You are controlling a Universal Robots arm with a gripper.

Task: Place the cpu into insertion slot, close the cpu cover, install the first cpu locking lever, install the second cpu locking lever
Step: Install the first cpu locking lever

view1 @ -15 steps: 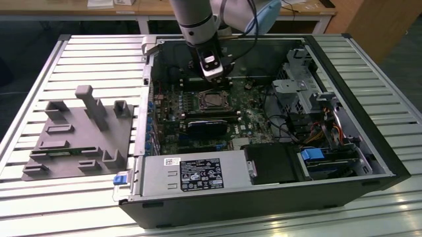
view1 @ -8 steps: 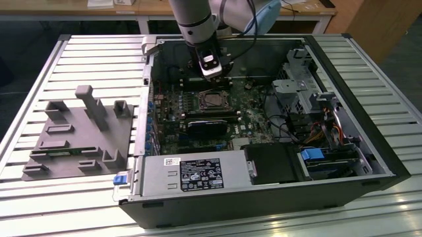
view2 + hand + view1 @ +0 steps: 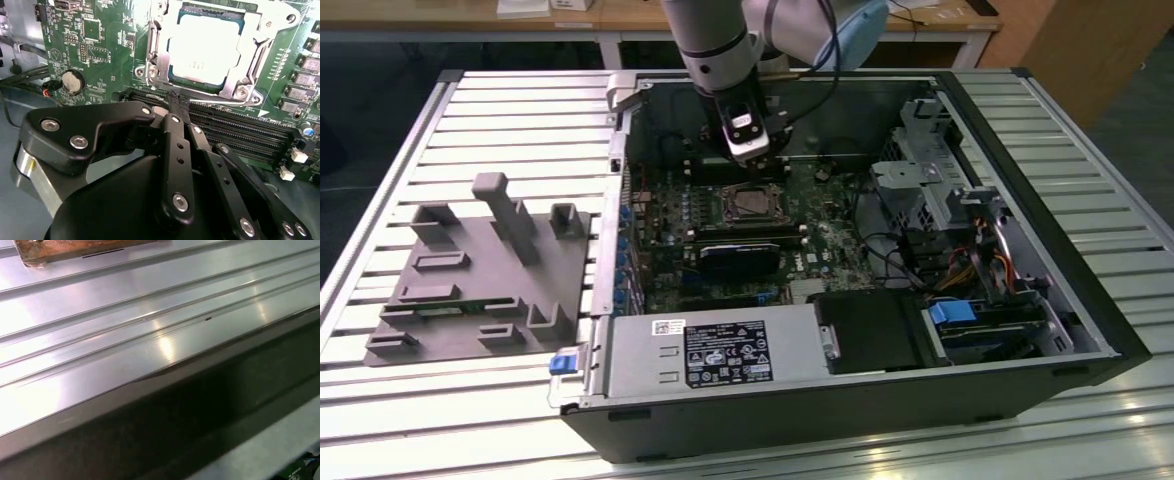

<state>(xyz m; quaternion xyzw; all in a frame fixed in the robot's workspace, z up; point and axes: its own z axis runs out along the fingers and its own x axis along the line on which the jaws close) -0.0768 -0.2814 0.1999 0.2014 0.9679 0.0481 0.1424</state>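
The cpu [image 3: 202, 47] lies flat in the insertion slot [image 3: 240, 92] on the green motherboard, dull silver top up. The cpu cover [image 3: 252, 52] is down over it and frames it through its square window. A thin locking lever [image 3: 225, 102] runs along the socket edge nearest my fingers, and a second one [image 3: 150, 47] lies along an adjoining side. My gripper [image 3: 178, 104] is shut, its black fingertips together at the nearer lever. In the exterior view the gripper [image 3: 750, 158] hangs just above the socket [image 3: 747, 205] inside the open case.
Black memory slots [image 3: 240, 130] lie under my fingers. A ribbed black block [image 3: 736, 255], the grey labelled power supply [image 3: 720, 352], a drive cage [image 3: 934, 170] and cables [image 3: 907, 260] crowd the case. A grey fixture [image 3: 480, 270] sits on the slatted table [image 3: 150, 315].
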